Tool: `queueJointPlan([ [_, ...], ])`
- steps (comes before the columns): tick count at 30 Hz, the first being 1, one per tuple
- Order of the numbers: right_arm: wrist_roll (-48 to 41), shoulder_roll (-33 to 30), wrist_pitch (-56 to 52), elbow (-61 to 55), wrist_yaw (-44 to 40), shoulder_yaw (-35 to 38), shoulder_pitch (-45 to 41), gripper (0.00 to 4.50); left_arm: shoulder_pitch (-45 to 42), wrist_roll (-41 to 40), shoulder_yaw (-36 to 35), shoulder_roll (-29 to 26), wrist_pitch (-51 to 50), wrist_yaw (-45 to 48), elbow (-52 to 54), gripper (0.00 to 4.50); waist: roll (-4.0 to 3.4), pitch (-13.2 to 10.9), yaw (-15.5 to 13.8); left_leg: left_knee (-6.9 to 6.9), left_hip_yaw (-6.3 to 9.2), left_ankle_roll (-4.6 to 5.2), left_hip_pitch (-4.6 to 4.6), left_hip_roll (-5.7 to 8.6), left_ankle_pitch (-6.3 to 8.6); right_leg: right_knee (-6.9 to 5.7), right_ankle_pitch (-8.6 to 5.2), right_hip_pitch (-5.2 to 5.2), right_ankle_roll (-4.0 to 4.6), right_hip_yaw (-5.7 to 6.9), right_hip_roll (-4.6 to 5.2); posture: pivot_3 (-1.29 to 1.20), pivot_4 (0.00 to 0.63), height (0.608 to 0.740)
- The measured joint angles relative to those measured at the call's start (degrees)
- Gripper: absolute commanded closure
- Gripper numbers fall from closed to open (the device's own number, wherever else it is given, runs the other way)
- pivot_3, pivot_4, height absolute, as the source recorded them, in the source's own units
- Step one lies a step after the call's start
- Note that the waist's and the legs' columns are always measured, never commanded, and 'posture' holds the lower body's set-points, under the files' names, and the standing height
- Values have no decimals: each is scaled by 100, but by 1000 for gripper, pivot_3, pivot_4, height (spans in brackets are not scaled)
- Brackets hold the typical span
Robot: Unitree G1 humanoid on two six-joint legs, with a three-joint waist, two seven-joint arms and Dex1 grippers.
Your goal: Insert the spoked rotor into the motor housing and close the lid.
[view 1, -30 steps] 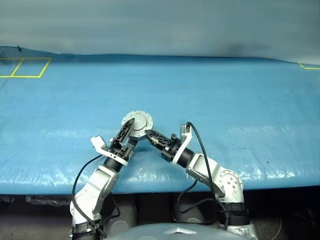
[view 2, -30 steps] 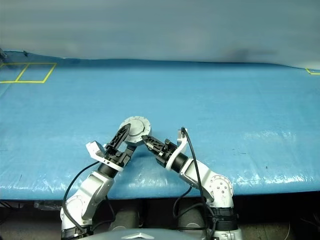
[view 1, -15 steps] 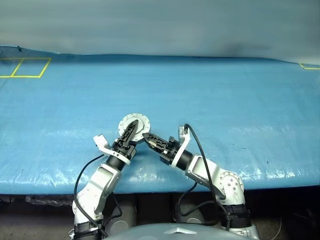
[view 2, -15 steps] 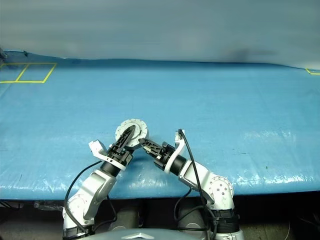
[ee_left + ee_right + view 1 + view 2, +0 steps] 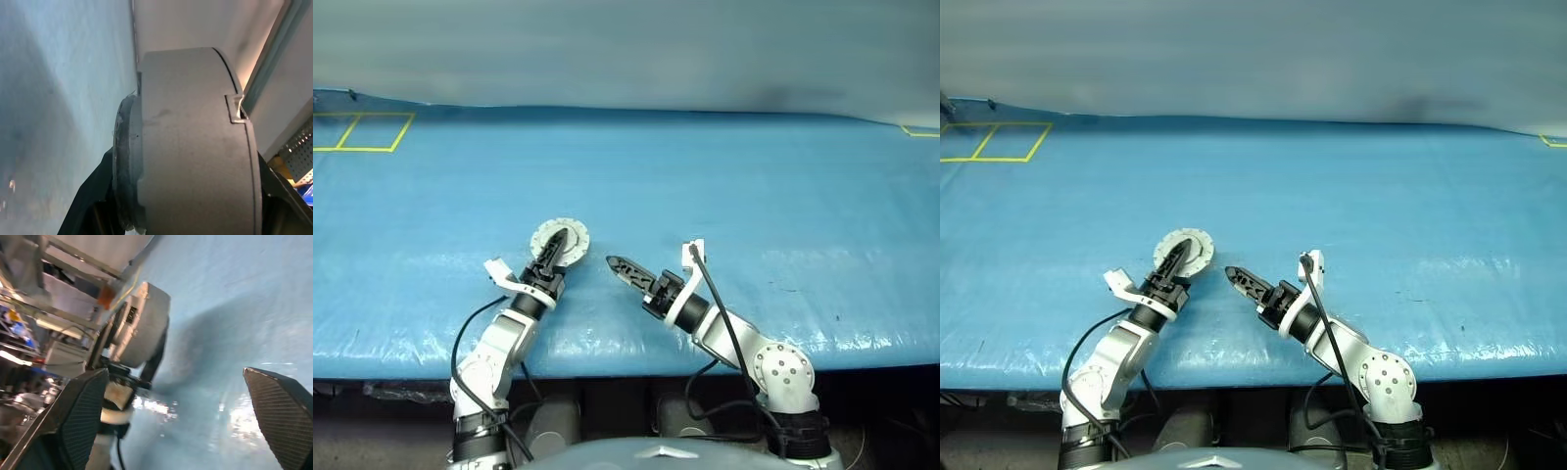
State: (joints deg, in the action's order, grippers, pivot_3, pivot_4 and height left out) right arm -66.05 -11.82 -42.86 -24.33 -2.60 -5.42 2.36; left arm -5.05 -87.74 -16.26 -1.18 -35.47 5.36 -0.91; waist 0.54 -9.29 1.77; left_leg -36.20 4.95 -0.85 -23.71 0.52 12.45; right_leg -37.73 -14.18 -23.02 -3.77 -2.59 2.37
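Even, fairly bright overhead light falls on the blue surface (image 5: 724, 176), leaving white glare patches along its near edge and a dim haze at the far edge. In the right wrist view, the claw's pads (image 5: 80, 416) loom blurred.

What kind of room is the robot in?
Probably a lab or workshop. A big table under a blue cover has yellow tape squares, and metal frames and shelves stand behind it.

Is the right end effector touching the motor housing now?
Apart. The left eye view shows blue table between the right end effector and the motor housing.
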Motion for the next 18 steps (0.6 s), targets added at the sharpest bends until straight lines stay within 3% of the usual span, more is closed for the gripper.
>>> queueJointPlan([
  [8,2153,-511,1175,-380,-1260,-768,513,0,-1448,848,-425,-242,250,86,-1695,2048,10,-5,-9,-4,1,-4,5,0,-3,-1,-7,5,-32,0,-4,0,150,740],
  [13,4311,-826,2385,-166,-1361,-1606,547,0,-2399,1566,-728,-386,679,182,-2950,2048,33,-18,-15,-4,2,-9,4,2,-5,0,-5,3,-37,1,-3,0,150,740],
  [18,5335,-716,3036,451,-1326,-1740,612,0,-3321,2253,-929,-602,970,353,-4166,2048,64,-37,-43,-3,4,-10,0,3,-6,1,12,1,-10,2,-1,0,150,740],
])
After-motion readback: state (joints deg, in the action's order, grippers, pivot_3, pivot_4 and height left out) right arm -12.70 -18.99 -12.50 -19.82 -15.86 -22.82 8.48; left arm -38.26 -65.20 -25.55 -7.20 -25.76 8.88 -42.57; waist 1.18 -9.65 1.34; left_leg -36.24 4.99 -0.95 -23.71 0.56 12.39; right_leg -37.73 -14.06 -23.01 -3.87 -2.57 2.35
